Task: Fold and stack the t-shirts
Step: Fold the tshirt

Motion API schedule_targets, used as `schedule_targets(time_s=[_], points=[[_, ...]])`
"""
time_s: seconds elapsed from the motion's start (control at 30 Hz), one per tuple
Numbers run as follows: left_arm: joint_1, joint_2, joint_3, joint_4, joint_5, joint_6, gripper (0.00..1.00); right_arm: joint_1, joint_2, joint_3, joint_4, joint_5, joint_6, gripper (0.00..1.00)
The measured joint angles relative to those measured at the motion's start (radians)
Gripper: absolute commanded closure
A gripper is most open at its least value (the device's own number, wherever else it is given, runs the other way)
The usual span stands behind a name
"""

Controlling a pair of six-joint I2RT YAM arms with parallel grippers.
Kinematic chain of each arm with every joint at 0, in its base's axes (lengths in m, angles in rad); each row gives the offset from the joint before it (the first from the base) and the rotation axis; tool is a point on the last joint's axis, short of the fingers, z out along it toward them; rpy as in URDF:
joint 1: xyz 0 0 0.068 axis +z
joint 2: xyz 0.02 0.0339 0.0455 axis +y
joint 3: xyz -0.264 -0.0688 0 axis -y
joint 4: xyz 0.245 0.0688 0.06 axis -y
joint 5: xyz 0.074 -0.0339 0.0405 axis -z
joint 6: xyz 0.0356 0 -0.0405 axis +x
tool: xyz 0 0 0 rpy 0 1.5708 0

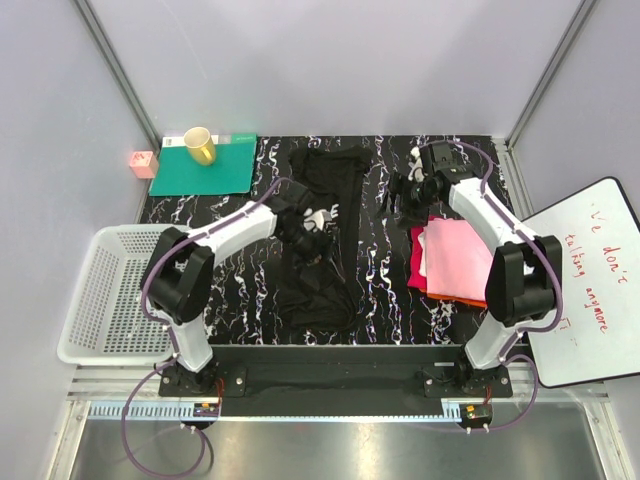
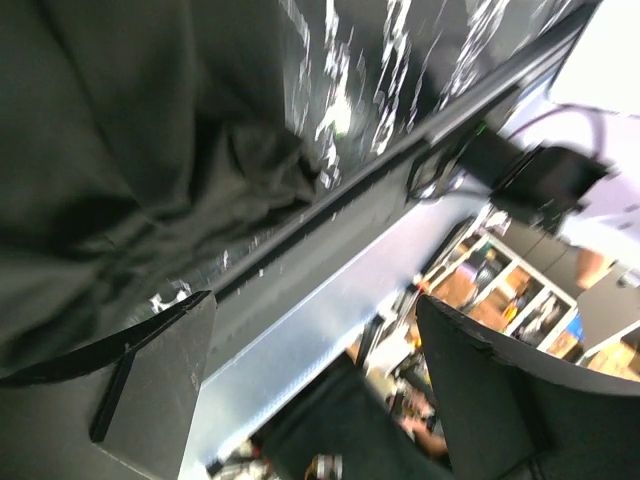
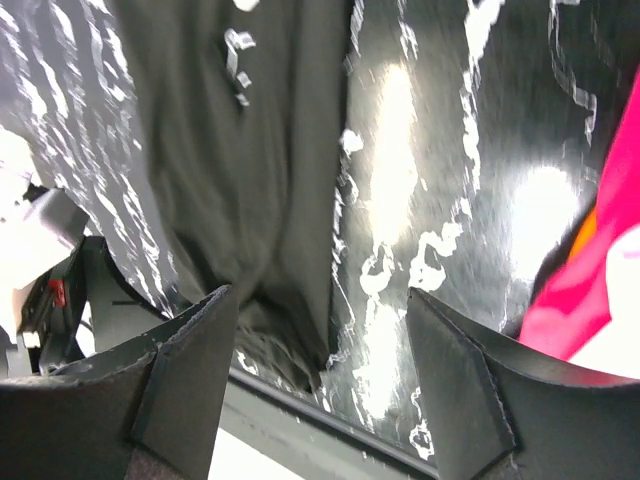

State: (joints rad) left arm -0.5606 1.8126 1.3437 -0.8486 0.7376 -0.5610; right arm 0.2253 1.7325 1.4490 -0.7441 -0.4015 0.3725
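Observation:
The black t-shirt (image 1: 322, 230) lies as a long narrow strip down the middle of the marbled table, with a bit of white lettering near its centre. It also shows in the left wrist view (image 2: 130, 160) and the right wrist view (image 3: 260, 170). My left gripper (image 1: 310, 232) is open and empty over the shirt's middle. My right gripper (image 1: 405, 192) is open and empty above bare table, right of the shirt's top. A folded pile sits at the right: pink (image 1: 458, 250) on top, red (image 1: 416, 262) and orange (image 1: 455, 298) beneath.
A green mat (image 1: 205, 168) with a yellow cup (image 1: 200, 146) lies at the back left, a small pink box (image 1: 142, 164) beside it. A white basket (image 1: 110, 290) stands at the left edge. A whiteboard (image 1: 590, 285) leans at the right.

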Motion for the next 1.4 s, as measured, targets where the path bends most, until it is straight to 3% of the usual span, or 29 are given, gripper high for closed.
schedule_targets(time_s=[0.33, 0.63, 0.73, 0.83, 0.9, 1.0, 1.07, 1.13, 1.23, 1.4], points=[[-0.133, -0.011, -0.039, -0.002, -0.054, -0.067, 0.15, 0.0, -0.128, -0.122, -0.008, 0.0, -0.013, 0.19], [-0.159, 0.116, 0.084, 0.029, -0.102, -0.098, 0.16, 0.0, -0.171, -0.187, -0.008, 0.001, -0.041, 0.13], [-0.162, 0.17, 0.123, 0.039, -0.113, -0.106, 0.29, 0.0, -0.186, -0.192, -0.01, 0.001, -0.053, 0.13], [-0.164, 0.201, 0.141, 0.038, -0.121, -0.117, 0.51, 0.0, -0.2, -0.192, -0.013, 0.007, -0.068, 0.13], [-0.164, 0.219, 0.154, 0.034, -0.127, -0.118, 0.75, 0.0, -0.204, -0.192, -0.018, 0.016, -0.08, 0.13], [-0.164, 0.232, 0.169, 0.031, -0.134, -0.118, 0.89, 0.0, -0.204, -0.191, -0.032, 0.023, -0.097, 0.13], [-0.164, 0.233, 0.169, 0.028, -0.137, -0.119, 0.72, 0.0, -0.204, -0.187, -0.043, 0.027, -0.105, 0.13], [-0.164, 0.233, 0.169, 0.023, -0.142, -0.112, 0.34, 0.0, -0.204, -0.181, -0.047, 0.027, -0.108, 0.13], [-0.164, 0.231, 0.174, -0.005, -0.16, -0.107, 0.22, 0.0, -0.204, -0.176, -0.047, 0.027, -0.109, 0.13], [-0.165, 0.209, 0.235, -0.121, -0.246, -0.084, 0.17, 0.0, -0.204, -0.176, -0.047, 0.027, -0.112, 0.13]])
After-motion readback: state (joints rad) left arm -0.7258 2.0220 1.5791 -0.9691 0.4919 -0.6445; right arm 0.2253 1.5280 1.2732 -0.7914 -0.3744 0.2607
